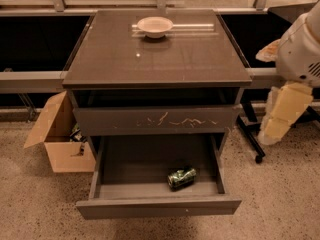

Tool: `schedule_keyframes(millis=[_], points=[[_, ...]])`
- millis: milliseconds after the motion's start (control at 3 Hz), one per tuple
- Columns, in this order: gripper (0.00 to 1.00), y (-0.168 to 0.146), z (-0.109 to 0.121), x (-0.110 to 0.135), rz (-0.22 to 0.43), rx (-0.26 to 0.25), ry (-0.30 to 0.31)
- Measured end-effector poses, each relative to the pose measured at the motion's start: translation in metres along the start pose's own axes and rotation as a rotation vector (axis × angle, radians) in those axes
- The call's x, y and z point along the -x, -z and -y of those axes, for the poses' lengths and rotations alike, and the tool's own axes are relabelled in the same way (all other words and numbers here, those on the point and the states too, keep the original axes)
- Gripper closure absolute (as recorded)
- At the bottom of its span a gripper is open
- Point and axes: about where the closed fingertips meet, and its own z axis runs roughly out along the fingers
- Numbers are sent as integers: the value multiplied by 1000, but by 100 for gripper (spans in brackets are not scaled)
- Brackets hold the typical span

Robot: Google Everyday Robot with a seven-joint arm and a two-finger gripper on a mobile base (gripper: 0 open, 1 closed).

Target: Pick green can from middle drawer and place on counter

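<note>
The green can [182, 177] lies on its side in the open middle drawer [157, 206], right of centre and near the front panel. The drawer is pulled out below the scratched drawer front [155, 119]. The counter [157, 56] is the glossy dark brown top above. My arm [300, 49] is at the right edge of the view, beside the cabinet. The gripper [274, 131] hangs at its pale lower end, level with the scratched drawer front and well right of and above the can. It holds nothing that I can see.
A white bowl [155, 26] stands at the back of the counter. An open cardboard box [60, 144] sits on the floor to the left of the cabinet. A black wheeled stand [252, 139] is on the right, under my arm. Speckled floor lies in front.
</note>
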Motion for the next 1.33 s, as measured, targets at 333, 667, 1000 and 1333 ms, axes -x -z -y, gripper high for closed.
schedule_keyframes(millis=[333,667,1000,1333], points=[[0,-46,-10,12,112,73,25],[0,-104,-29,39,327,173,66],[0,-144,-44,56,439,242,81],[0,-148,-46,58,453,251,84]])
